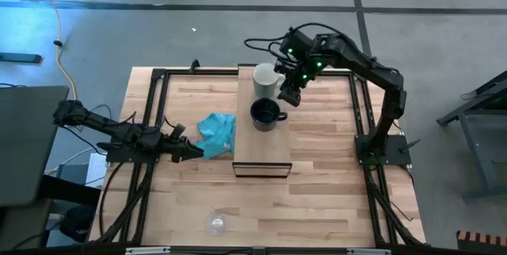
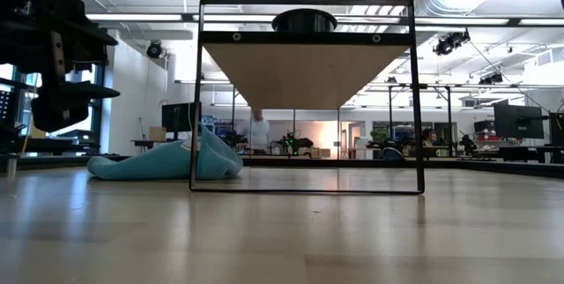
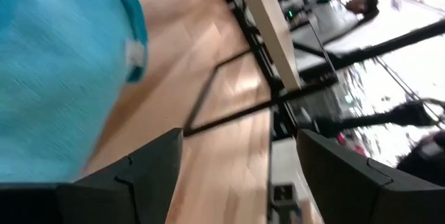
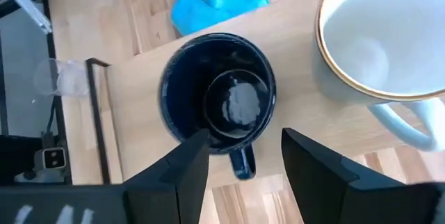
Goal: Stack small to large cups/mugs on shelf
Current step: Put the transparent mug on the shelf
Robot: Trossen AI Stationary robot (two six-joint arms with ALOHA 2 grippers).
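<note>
While the right arm works over the shelf, the scene reads as follows.

Right gripper: the right gripper point(image 4: 240, 156) hangs just above the handle of the medium black handled mug point(image 1: 265, 114), its dark fingers point(image 4: 181, 165) spread to either side of that handle and holding nothing.
Left gripper: the left gripper point(image 1: 192, 151) waits low at the table's left side, fingers wide apart and empty, just beside the crumpled teal blue cloth point(image 1: 217, 132).
Step in hand: judging by the layout, the black mug is being dealt with on the long raised light-wood shelf point(image 1: 262, 148), beside the large white handled mug point(image 1: 265, 80).
Next move: probably a grip on the black mug's handle or rim, lifting it into the white mug.
Small clear glass cup point(image 1: 215, 222): well apart, near the table's front edge, not yet fetched.
Count: three vessels, one shelf, one cloth, two grippers.
Table: slatted light-wood table point(image 1: 333, 199).
</note>
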